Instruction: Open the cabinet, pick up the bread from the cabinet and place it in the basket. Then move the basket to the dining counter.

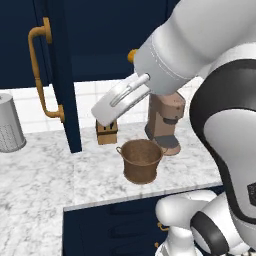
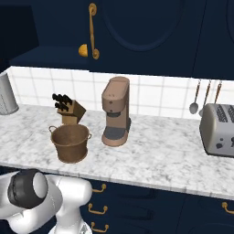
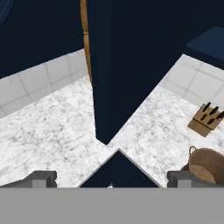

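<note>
Gripper [image 3: 111, 178]: jaws spread to their full width, nothing between them, touching nothing. In the hand view the two dark fingertips [image 3: 39, 178] sit at 7 and 5 o'clock, well apart, above the marble worktop [image 3: 48, 131] and facing the thin edge of the cabinet door [image 3: 109, 65], which stands swung open straight ahead at 12 o'clock.

Basket [image 1: 140, 161]: upright on the worktop, near its front edge; in the left base view it is just below centre. Its inside shows bare brown; no contents seen. In the hand view its rim appears at 4 o'clock, just beside the right fingertip.

Knife block [image 2: 68, 109]: behind the basket at its 11 o'clock in the right base view, close but apart, with black handles sticking out.

Coffee machine [image 2: 116, 112]: brown, upright, at the basket's 2 o'clock in the right base view, apart from it.

Grey perforated cylinder [image 1: 9, 125]: far at 9 o'clock, on the worktop by the tiled wall.

Toaster [image 2: 218, 129]: far at 3 o'clock in the right base view.

Cabinet: brass handle [image 1: 40, 75] on the open door. Bread [image 2: 83, 50]: on the cabinet shelf at 11 o'clock in the right base view, above the knife block and well above the basket.
</note>
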